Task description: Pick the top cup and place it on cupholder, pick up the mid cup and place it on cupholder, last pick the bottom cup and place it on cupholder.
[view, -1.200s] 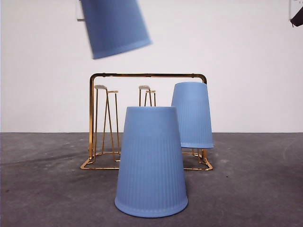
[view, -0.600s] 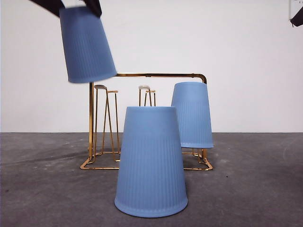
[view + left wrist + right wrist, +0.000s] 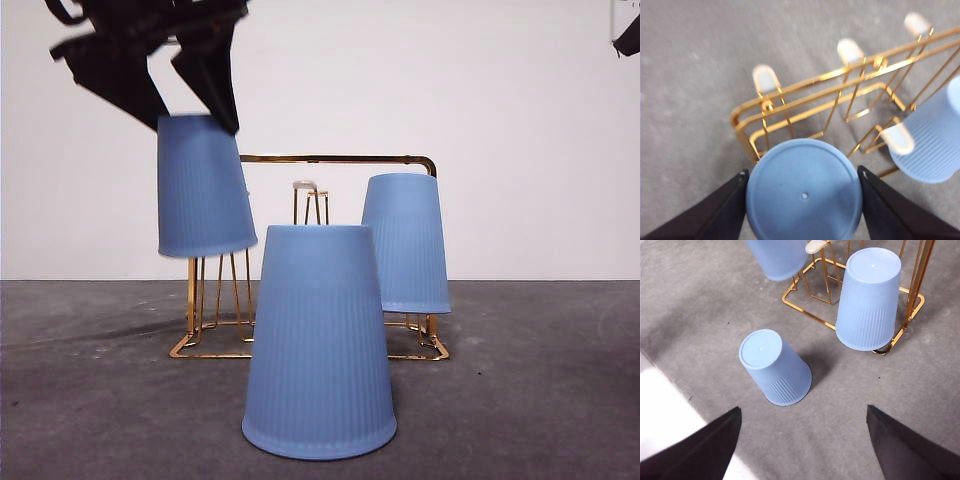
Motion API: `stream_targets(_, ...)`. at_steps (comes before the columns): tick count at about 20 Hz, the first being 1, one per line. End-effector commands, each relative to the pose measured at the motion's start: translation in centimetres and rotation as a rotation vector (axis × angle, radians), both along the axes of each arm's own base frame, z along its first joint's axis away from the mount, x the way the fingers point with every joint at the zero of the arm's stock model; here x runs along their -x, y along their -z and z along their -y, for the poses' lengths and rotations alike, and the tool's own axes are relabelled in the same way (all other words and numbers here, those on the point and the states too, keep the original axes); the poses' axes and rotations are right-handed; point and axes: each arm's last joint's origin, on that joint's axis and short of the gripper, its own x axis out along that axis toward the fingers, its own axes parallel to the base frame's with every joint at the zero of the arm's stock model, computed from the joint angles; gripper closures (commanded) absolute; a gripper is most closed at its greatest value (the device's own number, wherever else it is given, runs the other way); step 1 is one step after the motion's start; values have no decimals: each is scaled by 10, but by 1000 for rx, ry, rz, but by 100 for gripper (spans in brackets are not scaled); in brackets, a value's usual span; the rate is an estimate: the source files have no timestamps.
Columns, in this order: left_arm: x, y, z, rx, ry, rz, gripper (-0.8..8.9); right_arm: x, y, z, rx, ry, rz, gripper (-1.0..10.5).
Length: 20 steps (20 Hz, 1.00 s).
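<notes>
Front view: my left gripper [image 3: 190,105] upper left, jaws clamped on second cup [image 3: 203,186], over cupholder [image 3: 330,159] peg, not seated. First cup [image 3: 406,243] already racked, centre right. Third cup [image 3: 319,342] on table [image 3: 540,400], lower centre. Right gripper [image 3: 800,440] parked, jaws wide, empty.
</notes>
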Motion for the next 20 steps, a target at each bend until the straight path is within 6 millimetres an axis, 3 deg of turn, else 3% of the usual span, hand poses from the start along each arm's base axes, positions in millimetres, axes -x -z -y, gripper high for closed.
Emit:
stream_targets(1, -9, 6, 7, -11, 19, -17, 566, -1, -2, -2, -3, -11, 11, 549)
stream_targets(8, -25, 37, 17, -78, 29, -103, 563, -1, -2, -2, -3, -11, 11, 549)
stream_targets(10, -27, 41, 18, -83, 31, -116, 515, -1, -2, -2, -3, -11, 12, 549)
stream_targets(12, -26, 41, 18, -84, 32, -118, 428, -1, -2, -2, -4, -11, 12, 549)
stream_targets(17, -20, 32, 13, -79, 32, -111, 428, -1, -2, -2, -7, -10, 16, 549)
stream_targets(20, -9, 13, 7, -51, 32, -66, 429, -1, -3, -2, -8, -11, 18, 549)
